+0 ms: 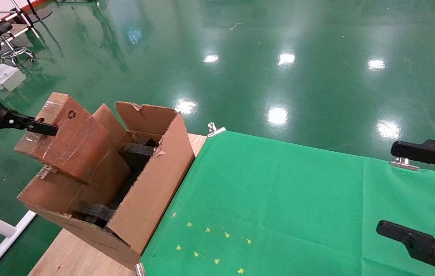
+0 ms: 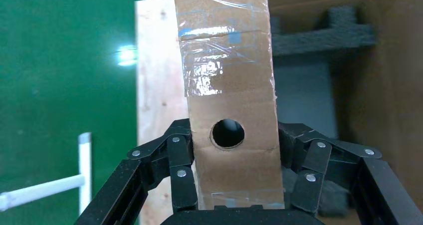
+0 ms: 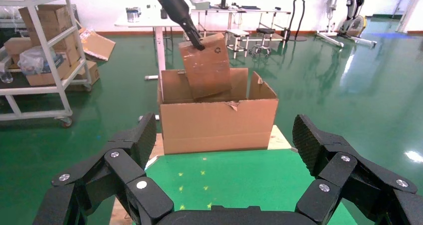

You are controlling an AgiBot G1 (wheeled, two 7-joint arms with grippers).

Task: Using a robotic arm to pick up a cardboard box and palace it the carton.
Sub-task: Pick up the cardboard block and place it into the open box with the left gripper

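The small slim brown cardboard box point(image 1: 62, 136), wrapped in clear tape and marked with a round hole and a recycling sign, is gripped at one end by the black left end effector point(image 2: 234, 182), whose fingers point(image 2: 180, 167) are pressed against its two broad faces. The box is held tilted above the open top of the large brown corrugated carton point(image 1: 146, 191), over the carton's side farthest from the green cloth, with black foam blocks point(image 1: 137, 152) seen inside. The carton stands on the wooden table point(image 1: 73, 255) beside the green cloth point(image 1: 279, 199). The black right end effector point(image 3: 224, 155) is held spread wide, apart from the carton, above the cloth.
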